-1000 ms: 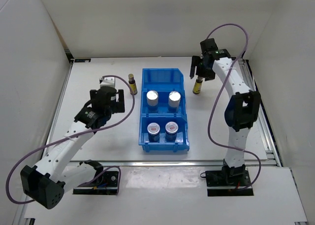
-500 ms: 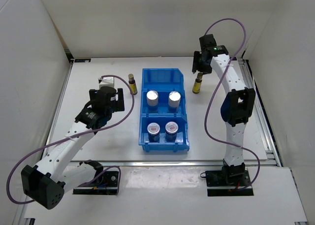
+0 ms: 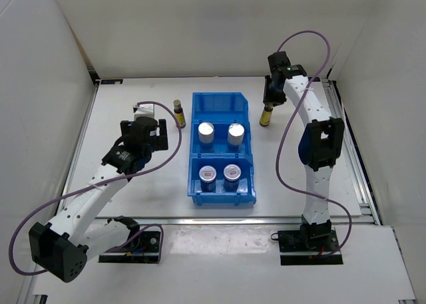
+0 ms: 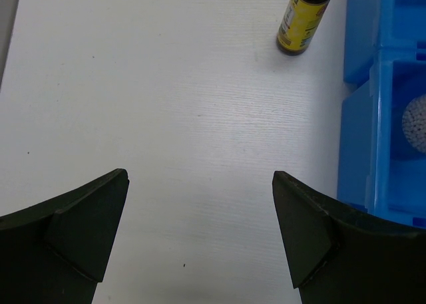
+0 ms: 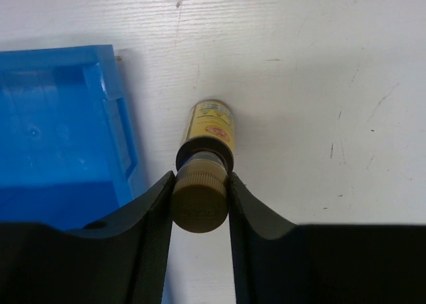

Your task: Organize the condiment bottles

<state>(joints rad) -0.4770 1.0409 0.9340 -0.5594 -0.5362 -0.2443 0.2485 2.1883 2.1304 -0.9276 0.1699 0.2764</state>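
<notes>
While left tool (image 4: 200, 177) gapes empty, right tool (image 5: 201, 187) pinches cap of brown bottle (image 5: 208, 128) — upright, beside bin (image 5: 60, 118).

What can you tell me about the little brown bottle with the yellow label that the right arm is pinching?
It is a slim brown bottle that looks like dark glass, with a yellow printed label around its body and a dull gold-brown screw cap. It stands upright on the white table, just right of the blue bin and outside it. The right end effector is shut on it: its two black fingers press the cap from either side. Nothing else touches it.
</notes>
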